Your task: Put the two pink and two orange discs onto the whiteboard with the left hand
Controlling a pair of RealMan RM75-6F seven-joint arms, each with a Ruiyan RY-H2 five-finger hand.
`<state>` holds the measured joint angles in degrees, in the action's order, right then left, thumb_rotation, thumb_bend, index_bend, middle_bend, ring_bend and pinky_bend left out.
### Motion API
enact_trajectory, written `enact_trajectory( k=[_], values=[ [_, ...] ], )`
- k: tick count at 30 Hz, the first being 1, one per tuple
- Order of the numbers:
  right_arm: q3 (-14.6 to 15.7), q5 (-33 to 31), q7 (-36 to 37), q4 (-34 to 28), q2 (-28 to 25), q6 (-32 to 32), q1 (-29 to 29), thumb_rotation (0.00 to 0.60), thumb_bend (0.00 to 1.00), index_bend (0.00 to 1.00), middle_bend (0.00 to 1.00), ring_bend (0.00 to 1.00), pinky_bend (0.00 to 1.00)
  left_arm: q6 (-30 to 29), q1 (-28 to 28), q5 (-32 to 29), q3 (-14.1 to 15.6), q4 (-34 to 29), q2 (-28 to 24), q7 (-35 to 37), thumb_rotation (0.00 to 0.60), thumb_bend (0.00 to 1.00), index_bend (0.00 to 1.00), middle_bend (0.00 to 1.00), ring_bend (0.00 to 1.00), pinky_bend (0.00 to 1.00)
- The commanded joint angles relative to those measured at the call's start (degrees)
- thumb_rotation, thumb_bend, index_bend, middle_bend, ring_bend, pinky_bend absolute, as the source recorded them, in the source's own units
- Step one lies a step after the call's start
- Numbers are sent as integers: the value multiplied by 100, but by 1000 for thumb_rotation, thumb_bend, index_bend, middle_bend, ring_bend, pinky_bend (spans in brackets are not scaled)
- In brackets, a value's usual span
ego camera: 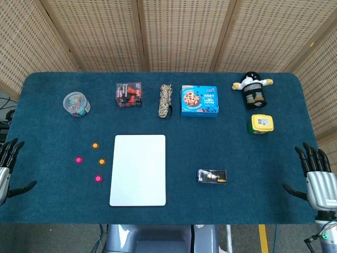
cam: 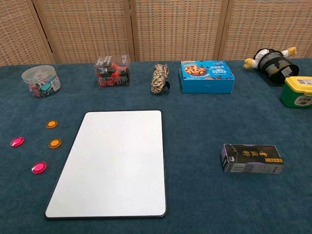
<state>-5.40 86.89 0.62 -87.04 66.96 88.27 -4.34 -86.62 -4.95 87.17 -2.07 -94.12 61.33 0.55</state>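
On the blue table [ego camera: 253,158], four discs [ego camera: 95,145] lie left of the whiteboard [ego camera: 138,169]; left hand [ego camera: 8,158] spread at the edge.

Matt cloth under my hands, gloss on the small things.
The table [cam: 195,195] wears napped blue fabric; my whiteboard [cam: 112,161] is smooth, faintly sheeny; pink discs [cam: 39,167] and orange discs [cam: 54,143] shine glossy; the tub [cam: 41,80] is clear plastic; the screen [cam: 175,27] behind is woven cane in wood.
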Motion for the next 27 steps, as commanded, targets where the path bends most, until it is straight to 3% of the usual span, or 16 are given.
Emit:
enact_trajectory(
  k=[1,12,17,22,27],
  values=[
    [5,-12,46,-3,-11,-5,10,600,0,0,0,0,0,47,-14,-13,11,-22,-4,-19,600,0,0,0,0,0],
    [30,-18,135,-44,-40,-41,20,600,1,0,0,0,0,684,-351,-66,5,83,111,348,600,1,15,0,0,0],
    [30,-91,261,-63,-90,-158,1,600,1,0,0,0,0,1790,-1047,-505,-247,358,390,205,600,149,233,0,0,0],
    [34,-129,332,-82,-133,-239,-16,600,2,0,0,0,0,2825,-1620,-1211,-462,879,806,64,600,225,290,0,0,0],
    [33,-223,467,-117,-191,-344,-21,600,2,0,0,0,0,3405,-1958,-1651,-488,1523,1297,-231,600,242,305,0,0,0]
  ],
)
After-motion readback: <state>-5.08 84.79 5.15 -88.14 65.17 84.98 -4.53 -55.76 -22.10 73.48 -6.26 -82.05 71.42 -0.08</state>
